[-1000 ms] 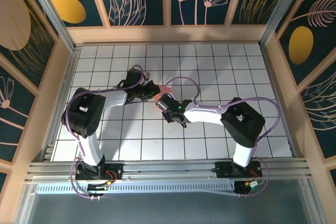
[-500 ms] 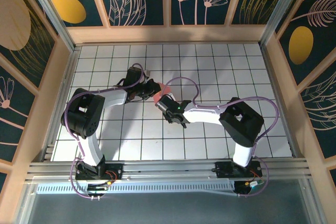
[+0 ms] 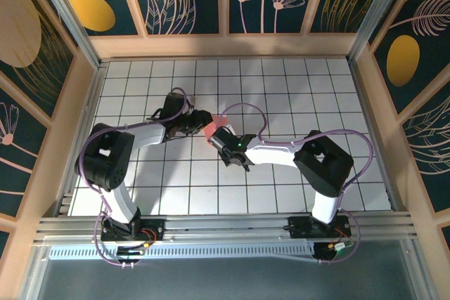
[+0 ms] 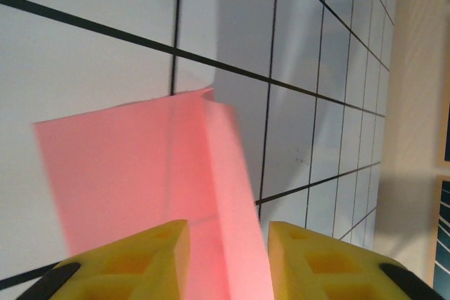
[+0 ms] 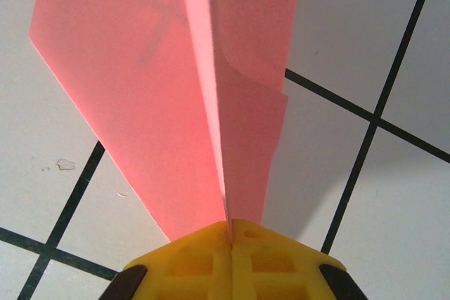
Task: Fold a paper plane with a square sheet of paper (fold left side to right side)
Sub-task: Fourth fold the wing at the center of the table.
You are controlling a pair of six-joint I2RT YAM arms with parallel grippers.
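Top external view: both arms are seen reaching inward over the middle of the white grid table (image 3: 295,89), where the pink paper (image 3: 216,126) is located between them. Whether it rests on the tiles or is lifted clear cannot be told from here. The left gripper (image 3: 202,124) is brought in from the left and the right gripper (image 3: 213,138) from the near right, so the paper is met from two sides.

Left wrist view: the yellow fingers (image 4: 133,261) are found spread apart, with the raised fold of the paper running down between them. No pinch is evident, and the ridge is straddled rather than clamped. The wider flap is laid out to the left over the tiles. This stance is judged to leave the paper free on this side, with support given by the other arm.

Right wrist view: the fingers (image 5: 204,261) are pressed together, and the narrow end of the folded paper is pinched between them at its centre ridge. Layers are seen fanning away from the grip, a broad flap to the left and a shorter one to the right. The hold at the ridge is judged to keep the layers aligned and the crease closed. Folding appears well advanced.
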